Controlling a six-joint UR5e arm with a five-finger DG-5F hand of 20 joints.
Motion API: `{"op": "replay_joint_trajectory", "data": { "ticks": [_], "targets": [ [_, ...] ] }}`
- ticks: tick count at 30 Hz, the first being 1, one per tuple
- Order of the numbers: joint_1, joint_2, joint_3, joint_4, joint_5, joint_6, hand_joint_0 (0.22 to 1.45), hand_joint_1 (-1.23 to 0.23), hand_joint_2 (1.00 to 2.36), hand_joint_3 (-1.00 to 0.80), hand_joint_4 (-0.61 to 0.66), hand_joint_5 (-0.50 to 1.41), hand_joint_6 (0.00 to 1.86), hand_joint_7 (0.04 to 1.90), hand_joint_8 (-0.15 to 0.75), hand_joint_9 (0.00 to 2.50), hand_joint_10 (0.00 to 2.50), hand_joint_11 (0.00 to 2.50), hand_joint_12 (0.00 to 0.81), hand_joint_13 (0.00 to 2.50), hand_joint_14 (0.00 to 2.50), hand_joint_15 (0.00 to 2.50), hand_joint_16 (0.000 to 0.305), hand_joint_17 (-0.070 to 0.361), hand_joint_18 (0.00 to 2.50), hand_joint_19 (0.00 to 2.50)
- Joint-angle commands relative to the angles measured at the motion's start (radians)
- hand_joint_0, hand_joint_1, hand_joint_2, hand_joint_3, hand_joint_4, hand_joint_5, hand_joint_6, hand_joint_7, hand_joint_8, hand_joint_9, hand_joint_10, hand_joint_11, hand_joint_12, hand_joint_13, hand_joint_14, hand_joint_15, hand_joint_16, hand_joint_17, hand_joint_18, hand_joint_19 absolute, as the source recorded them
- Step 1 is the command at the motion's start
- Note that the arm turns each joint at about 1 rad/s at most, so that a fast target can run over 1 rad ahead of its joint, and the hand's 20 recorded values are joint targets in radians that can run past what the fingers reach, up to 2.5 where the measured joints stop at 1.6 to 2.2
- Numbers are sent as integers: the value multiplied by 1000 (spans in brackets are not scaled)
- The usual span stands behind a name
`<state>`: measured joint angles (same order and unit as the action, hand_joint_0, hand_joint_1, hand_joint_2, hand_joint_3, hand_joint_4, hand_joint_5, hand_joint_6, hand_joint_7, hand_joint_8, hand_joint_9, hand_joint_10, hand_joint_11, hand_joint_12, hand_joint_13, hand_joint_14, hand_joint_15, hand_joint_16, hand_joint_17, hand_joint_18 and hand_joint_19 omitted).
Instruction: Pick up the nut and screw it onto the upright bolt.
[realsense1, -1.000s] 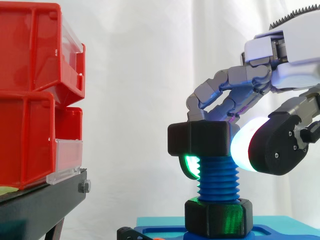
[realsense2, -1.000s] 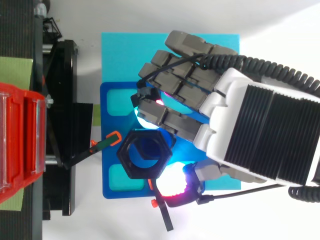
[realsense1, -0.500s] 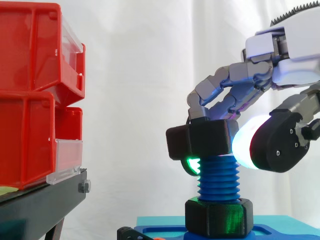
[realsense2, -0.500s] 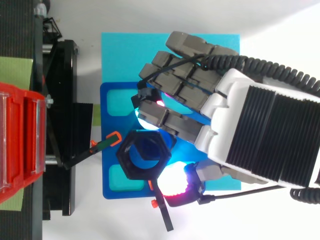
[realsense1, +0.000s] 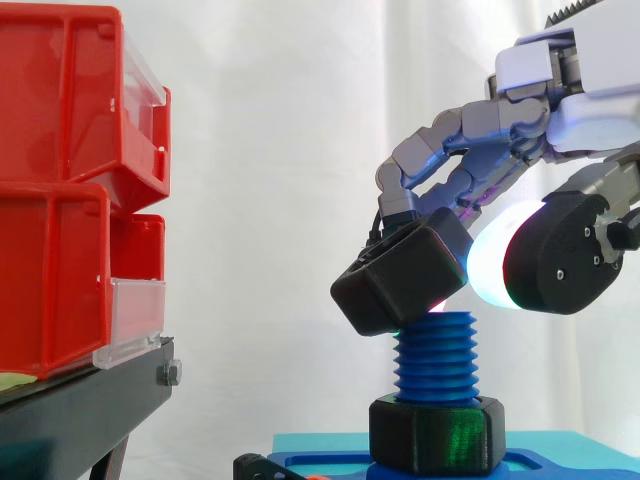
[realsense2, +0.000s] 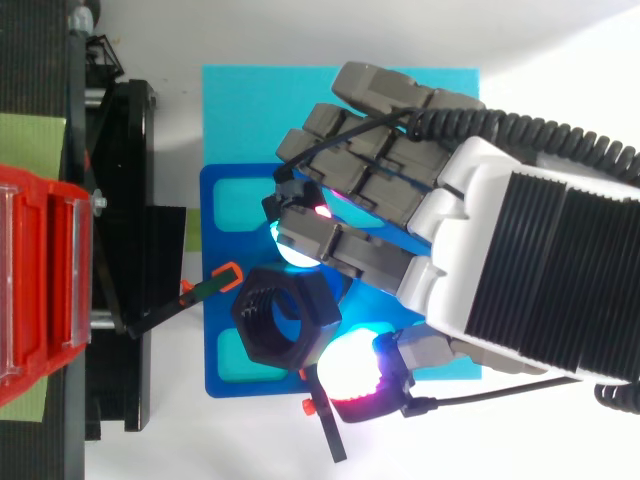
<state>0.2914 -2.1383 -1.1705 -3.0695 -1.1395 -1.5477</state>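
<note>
the hand (realsense1: 575, 110) grips the hex nut (realsense1: 400, 275), cocked askew; i'd level it over the blue bolt (realsense1: 435, 360) beneath the hand before turning.

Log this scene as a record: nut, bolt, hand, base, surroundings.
nut: black hex nut, tilted with its left side low in the side view, at the bolt's top, not seated square
bolt: blue, threaded, upright; second black nut at its foot
hand: hand with fingers and thumb pinching the nut
base: dark blue plate on cyan mat
surroundings: red bins on black stand, white curtain behind
</note>
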Motion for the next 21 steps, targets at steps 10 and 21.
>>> {"op": "replay_joint_trajectory", "data": {
  "ticks": [10, 21],
  "targets": [
    [-9, 9, 0, 0, -22, 0, 579, -517, 1000, -495, 234, -141, 617, 1133, 277, 710, 4, 150, 313, 641, 0, 33, 37, 83, 520, 121],
    [-21, 66, 0, -41, -28, 0, 579, -516, 1001, -495, 233, -141, 618, 1133, 277, 709, 5, 166, 314, 643, 0, 33, 37, 83, 521, 128]
  ]
}}
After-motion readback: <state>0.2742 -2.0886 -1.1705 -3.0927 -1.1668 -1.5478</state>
